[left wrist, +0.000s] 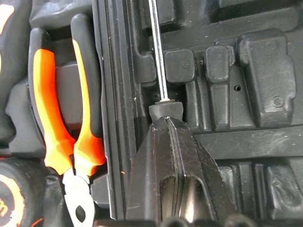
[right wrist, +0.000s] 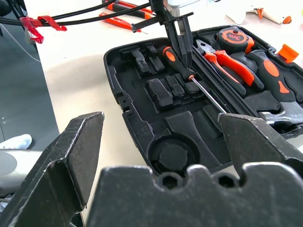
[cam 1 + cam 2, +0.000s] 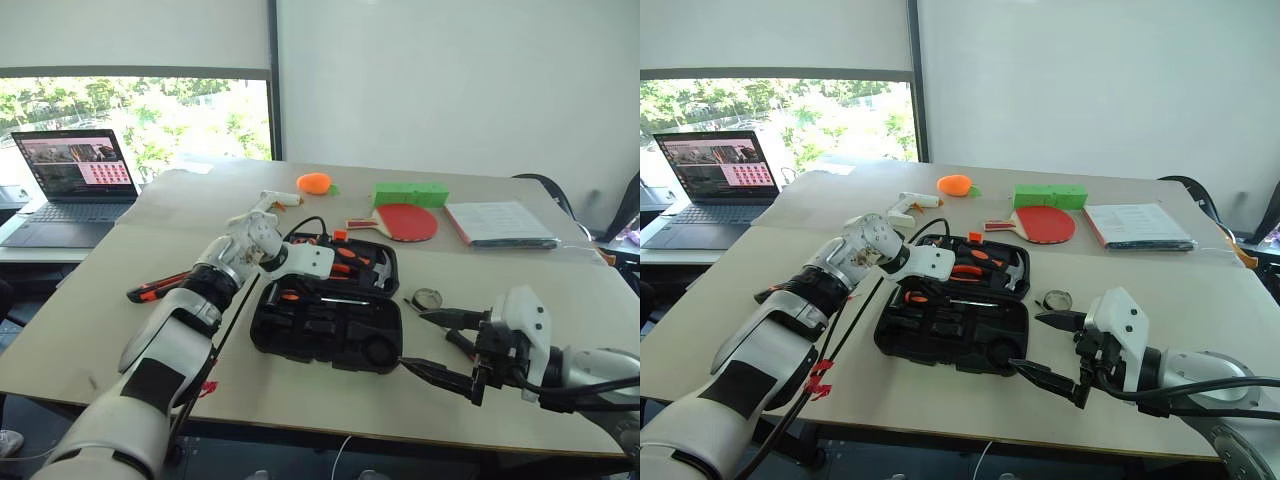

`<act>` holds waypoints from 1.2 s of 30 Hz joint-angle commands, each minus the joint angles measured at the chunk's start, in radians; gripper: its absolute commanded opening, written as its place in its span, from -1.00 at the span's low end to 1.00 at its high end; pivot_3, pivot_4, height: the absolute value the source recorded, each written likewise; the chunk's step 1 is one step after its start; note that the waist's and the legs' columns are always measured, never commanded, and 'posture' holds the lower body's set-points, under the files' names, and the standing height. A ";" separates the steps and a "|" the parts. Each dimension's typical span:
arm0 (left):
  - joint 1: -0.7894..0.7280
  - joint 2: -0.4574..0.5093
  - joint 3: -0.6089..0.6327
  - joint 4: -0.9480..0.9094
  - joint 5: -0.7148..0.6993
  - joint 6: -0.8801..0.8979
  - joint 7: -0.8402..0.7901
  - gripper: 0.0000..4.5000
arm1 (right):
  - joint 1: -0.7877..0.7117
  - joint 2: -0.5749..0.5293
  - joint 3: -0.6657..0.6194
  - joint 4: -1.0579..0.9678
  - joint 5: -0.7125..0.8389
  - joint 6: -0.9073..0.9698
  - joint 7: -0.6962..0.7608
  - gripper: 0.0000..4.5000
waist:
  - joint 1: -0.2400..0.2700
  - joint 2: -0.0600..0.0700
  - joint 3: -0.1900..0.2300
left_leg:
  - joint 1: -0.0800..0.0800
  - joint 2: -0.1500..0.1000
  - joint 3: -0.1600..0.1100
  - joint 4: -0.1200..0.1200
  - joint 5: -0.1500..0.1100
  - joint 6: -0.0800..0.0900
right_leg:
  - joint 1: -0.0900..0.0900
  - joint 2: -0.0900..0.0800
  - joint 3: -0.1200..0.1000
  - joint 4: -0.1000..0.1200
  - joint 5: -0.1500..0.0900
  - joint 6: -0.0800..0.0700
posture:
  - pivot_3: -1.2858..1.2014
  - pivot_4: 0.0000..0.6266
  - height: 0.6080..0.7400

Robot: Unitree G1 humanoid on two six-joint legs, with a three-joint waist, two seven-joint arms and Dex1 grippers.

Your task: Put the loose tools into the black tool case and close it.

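The black tool case (image 3: 300,345) lies open in the middle of the table. A screwdriver (image 2: 176,60) with a black-and-orange handle lies in a recess of its near half, its shaft (image 1: 158,52) pointing away from my left gripper. My left gripper (image 2: 185,66) points down into the case, shut, with its tips on the handle's neck; nothing shows between the fingers (image 1: 170,161). A black-orange utility knife (image 3: 160,287) lies on the table left of the case. A small round roll (image 3: 427,298) sits right of the case. My right gripper (image 3: 415,340) hovers open beside the case's right front corner.
Orange-handled pliers (image 1: 61,123), a tape measure (image 2: 234,35) and a hammer (image 3: 380,268) sit in the case's far half. Behind it lie a white glue gun (image 3: 268,203), a red paddle (image 3: 405,221), a green block (image 3: 410,193) and papers (image 3: 498,222). A laptop (image 3: 75,185) stands far left.
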 commanded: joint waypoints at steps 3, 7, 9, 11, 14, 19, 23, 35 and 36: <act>0.015 -0.019 -0.048 0.046 0.065 -0.077 0.047 -0.99 | -0.002 0.010 -0.023 -0.028 0.005 -0.019 -0.011 1.00 | 0.001 0.001 -0.001 | 0.000 0.000 0.000 0.002 0.000 0.000 | 0.001 0.000 0.000 0.000 0.001 0.001 | 0.03 -0.52 0.94; 0.014 -0.031 -0.034 0.065 0.056 -0.098 0.053 -0.99 | 0.011 0.018 -0.022 -0.026 -0.009 -0.024 -0.018 1.00 | 0.005 0.003 -0.003 | 0.001 0.000 0.000 0.002 0.000 0.000 | 0.003 0.000 0.000 0.000 0.001 0.001 | 0.03 -0.52 0.94; 0.009 -0.032 0.015 0.062 0.006 -0.072 0.034 -0.99 | 0.026 0.024 -0.034 -0.022 -0.021 -0.027 -0.027 1.00 | 0.009 0.003 -0.003 | 0.001 -0.001 0.000 0.003 0.000 0.000 | 0.003 0.000 0.001 0.000 0.001 0.002 | 0.03 -0.52 0.94; 0.006 -0.031 0.128 0.028 -0.121 0.018 -0.015 -0.99 | 0.057 0.035 -0.066 -0.004 -0.048 -0.034 -0.047 1.00 | 0.009 0.003 -0.003 | 0.001 -0.001 0.000 0.003 0.000 0.000 | 0.002 0.000 0.001 0.000 0.001 0.002 | 0.03 -0.52 0.94; -0.008 -0.010 0.266 -0.042 -0.283 0.190 -0.094 -0.76 | 0.118 0.039 -0.139 0.028 -0.086 -0.036 -0.052 1.00 | 0.007 0.003 -0.003 | -0.004 0.000 0.000 0.003 0.000 0.000 | -0.002 0.000 0.001 0.000 0.001 0.002 | 0.03 -0.52 0.94; 0.001 0.077 0.378 -0.236 -0.498 0.487 -0.260 -0.01 | 0.277 0.013 -0.363 0.125 -0.124 -0.019 0.034 1.00 | 0.004 0.005 -0.002 | -0.007 -0.001 -0.002 0.003 -0.001 0.002 | -0.005 0.000 0.000 0.000 0.000 0.003 | 0.03 -0.52 0.94; 0.054 0.158 0.382 -0.429 -0.694 0.617 -0.278 0.67 | 0.365 -0.045 -0.465 0.261 -0.181 -0.022 0.122 1.00 | -0.001 0.005 -0.003 | -0.006 -0.001 -0.002 0.003 -0.002 0.003 | -0.003 0.000 0.001 0.000 0.000 0.003 | 0.03 -0.52 0.94; 0.103 0.211 0.377 -0.678 -0.812 0.731 -0.278 0.97 | 0.032 -0.191 -0.059 0.565 -0.309 -0.028 0.210 1.00 | -0.025 0.008 -0.003 | 0.002 -0.002 0.000 0.001 0.000 0.003 | 0.001 0.001 0.005 0.001 -0.001 0.002 | 0.03 -0.52 0.94; 0.107 0.216 0.377 -0.689 -0.816 0.735 -0.278 0.97 | 0.004 -0.189 -0.024 0.588 -0.321 -0.032 0.217 1.00 | -0.025 0.009 -0.003 | 0.002 -0.001 0.000 0.001 -0.001 0.003 | 0.000 0.002 0.006 0.001 -0.001 0.002 | 0.03 -0.52 0.94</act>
